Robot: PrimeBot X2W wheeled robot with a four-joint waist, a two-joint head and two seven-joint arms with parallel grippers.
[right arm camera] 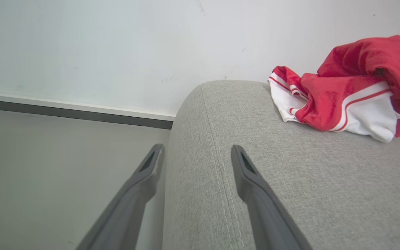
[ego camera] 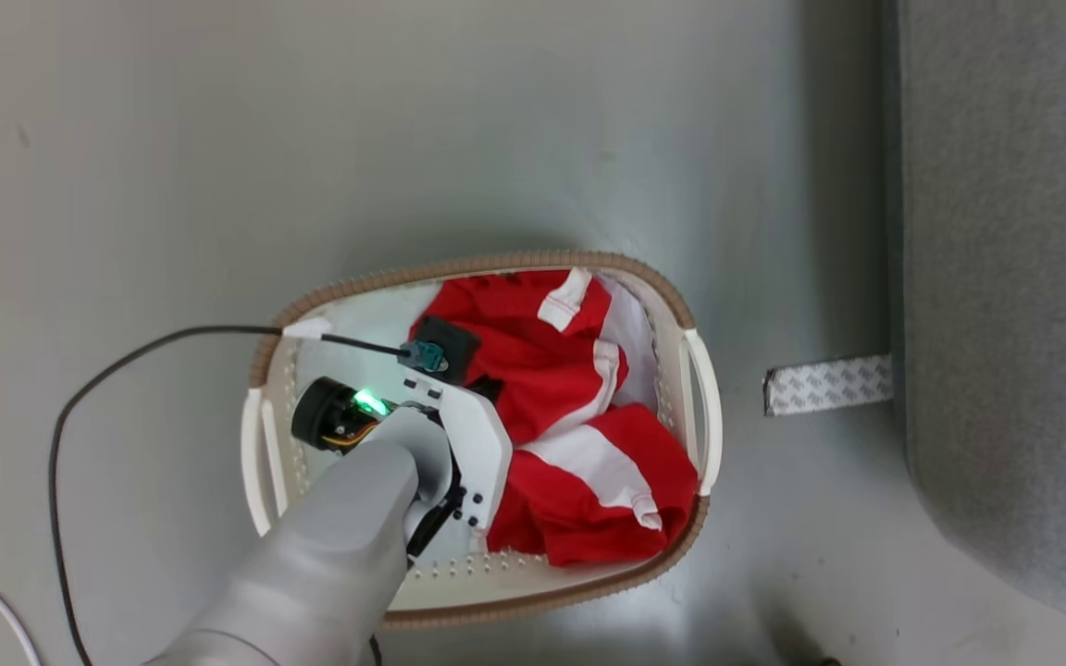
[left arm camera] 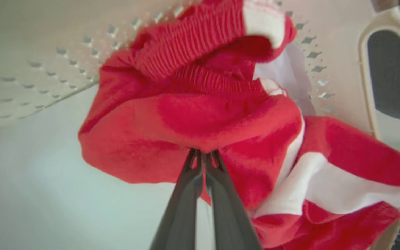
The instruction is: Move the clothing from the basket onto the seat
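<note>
I saw one garment [right arm camera: 352, 93] on the seat [right arm camera: 290, 191], right tool [right arm camera: 197, 151] released. Left tool [left arm camera: 203, 153] clenched the clothing [left arm camera: 186, 118] in the basket [ego camera: 514, 264].

1. The clothing [left arm camera: 193, 118] was soft, matt red cloth with a ribbed knit band and smoother white panels.
2. The basket [ego camera: 514, 262] was smooth cream plastic with a faint gloss. Its walls were perforated and its brown rim had a woven-look texture.
3. The seat [right arm camera: 290, 180] was light grey woven fabric, matt and slightly coarse, with a stitched seam.
4. The floor [ego camera: 311, 139] was smooth and grey with a dull sheen.
5. The jaws looked like dark, matt plastic.
6. The forearm [ego camera: 339, 546] had a smooth grey casing with a satin finish.
</note>
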